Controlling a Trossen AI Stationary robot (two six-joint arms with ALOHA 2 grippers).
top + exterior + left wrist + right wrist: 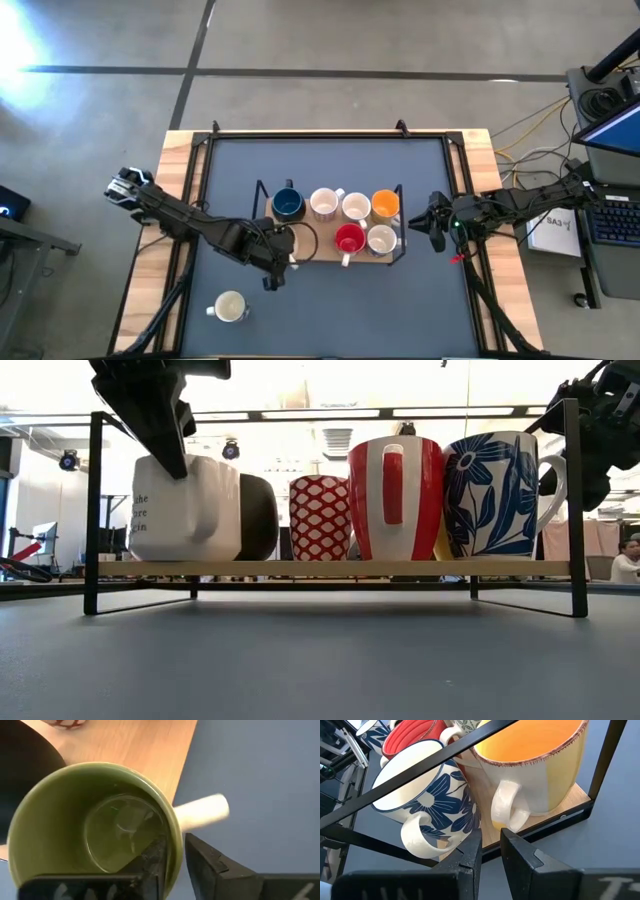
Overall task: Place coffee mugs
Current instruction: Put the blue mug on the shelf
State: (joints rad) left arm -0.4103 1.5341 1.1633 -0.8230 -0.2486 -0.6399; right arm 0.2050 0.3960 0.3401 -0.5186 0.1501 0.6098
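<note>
1. Left gripper (pixel 172 857) straddles the rim of the olive green mug (pixel 75 815) at the near-left corner of the wooden rack (pixel 300 252): one finger is inside the cup, the other outside, and a narrow gap shows between them around the wall. Whether the pads press the rim or have let it go, I cannot tell.
2. That mug stands upright on the rack's wooden board; its pale handle (pixel 202 812) juts out over the dark table mat (pixel 330 160).
3. Right gripper (pixel 490 847) hangs just off the right end of the rack, fingers slightly apart with nothing between them, pointing at the handles of the two nearest mugs.
4. Those two are the orange mug (pixel 540 760), with a yellow-orange inside and cream handle, and a white mug with blue flowers (pixel 420 795); both sit on the board.
5. From above, the back row reads dark blue mug (pixel 288 205), white mug (pixel 324 204), white mug (pixel 356 207), orange mug at the right end.
6. The front row holds the red mug (pixel 349 239) and the flowered mug just beside it.
7. One cream mug (pixel 230 307) stands alone on the mat, well apart from the rack, near the front-left of the table.
8. At table height, a white mug with red lattice markings (pixel 320 517) shows between the others on the board.
</note>
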